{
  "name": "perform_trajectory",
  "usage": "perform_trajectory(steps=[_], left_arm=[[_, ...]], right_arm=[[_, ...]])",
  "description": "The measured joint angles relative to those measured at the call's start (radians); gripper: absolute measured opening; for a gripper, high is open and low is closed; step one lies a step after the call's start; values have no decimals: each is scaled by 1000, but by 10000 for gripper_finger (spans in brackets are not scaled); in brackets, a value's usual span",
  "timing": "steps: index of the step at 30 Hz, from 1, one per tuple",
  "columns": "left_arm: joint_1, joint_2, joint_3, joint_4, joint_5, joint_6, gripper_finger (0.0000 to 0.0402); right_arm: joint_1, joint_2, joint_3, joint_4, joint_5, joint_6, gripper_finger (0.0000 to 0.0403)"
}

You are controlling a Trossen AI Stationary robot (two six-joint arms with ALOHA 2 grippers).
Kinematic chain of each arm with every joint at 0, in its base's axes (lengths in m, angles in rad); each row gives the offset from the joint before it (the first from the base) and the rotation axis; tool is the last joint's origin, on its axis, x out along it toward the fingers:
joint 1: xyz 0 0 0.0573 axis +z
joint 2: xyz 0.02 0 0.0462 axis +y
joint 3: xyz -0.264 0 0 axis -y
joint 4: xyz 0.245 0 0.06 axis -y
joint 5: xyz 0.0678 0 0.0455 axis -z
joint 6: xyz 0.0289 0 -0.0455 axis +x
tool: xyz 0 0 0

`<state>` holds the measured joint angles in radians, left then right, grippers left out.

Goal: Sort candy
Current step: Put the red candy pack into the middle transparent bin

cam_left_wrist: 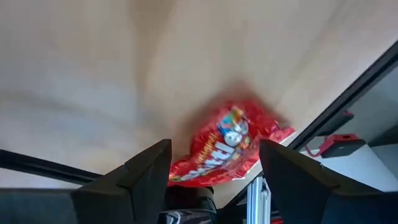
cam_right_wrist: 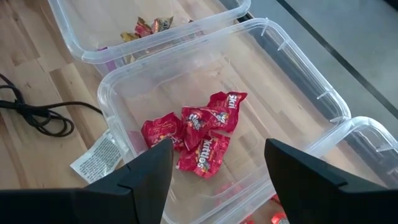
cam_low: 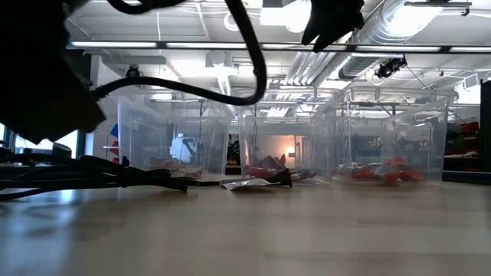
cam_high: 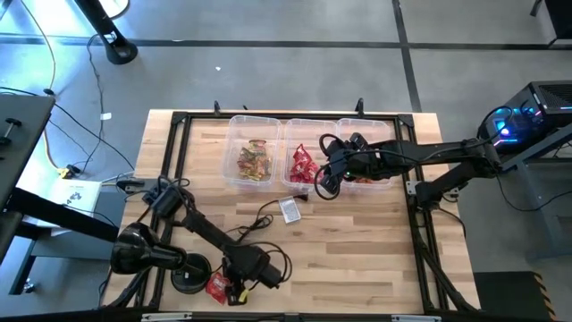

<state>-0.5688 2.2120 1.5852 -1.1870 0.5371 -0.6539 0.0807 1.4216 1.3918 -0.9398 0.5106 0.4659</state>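
A red candy piece (cam_left_wrist: pixel 225 146) lies flat on the wooden table near its front edge, left of centre (cam_high: pixel 217 285). My left gripper (cam_left_wrist: pixel 214 168) hovers open just over it, slanting down, one finger on each side and clear of the wrapper (cam_high: pixel 234 286). At the far side stand three clear bins. The left bin (cam_high: pixel 234 134) holds brown and gold candy (cam_high: pixel 253 162). The middle bin (cam_right_wrist: pixel 124 74) holds red candy (cam_right_wrist: pixel 198 132). The right bin (cam_high: pixel 393 130) holds orange-red candy (cam_low: pixel 381 170). My right gripper (cam_right_wrist: pixel 214 168) hangs open above the middle bin (cam_high: pixel 327 172).
A small grey tag (cam_high: pixel 290 210) with a black cable (cam_high: pixel 255 224) lies on the table in front of the bins. A black metal frame (cam_high: pixel 179 121) runs along the table's edges. Bare wood lies between the bins and the front edge.
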Motion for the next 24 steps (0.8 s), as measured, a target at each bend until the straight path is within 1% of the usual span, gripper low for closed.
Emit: perform_trajectory(steps=[3,7,13,15,17,18,20,22,23,24], left_arm=[[-18,0,0,-1,-10,-28,239],[-45,8,1,7,-63,-52,239],[-52,43,5,-2,-61,-65,238],[-52,46,5,-5,-62,-41,228],[-51,46,8,-9,-68,-15,203],[-50,45,11,-14,-71,2,182],[-50,45,20,-29,-89,41,126],[-44,48,47,-51,-110,93,53],[-39,49,62,-65,-121,122,28],[-32,50,79,-82,-133,148,17]], right_arm=[[0,0,0,-2,0,4,248],[0,0,0,-3,-4,4,248],[0,0,0,-3,-4,4,248],[0,0,0,-3,-3,4,248],[0,0,0,-3,-3,5,248],[0,0,0,-3,-3,5,248],[0,0,0,-5,5,5,248],[0,0,0,-8,9,1,248],[0,0,0,-11,7,-8,248],[0,-2,0,-15,2,-21,248]])
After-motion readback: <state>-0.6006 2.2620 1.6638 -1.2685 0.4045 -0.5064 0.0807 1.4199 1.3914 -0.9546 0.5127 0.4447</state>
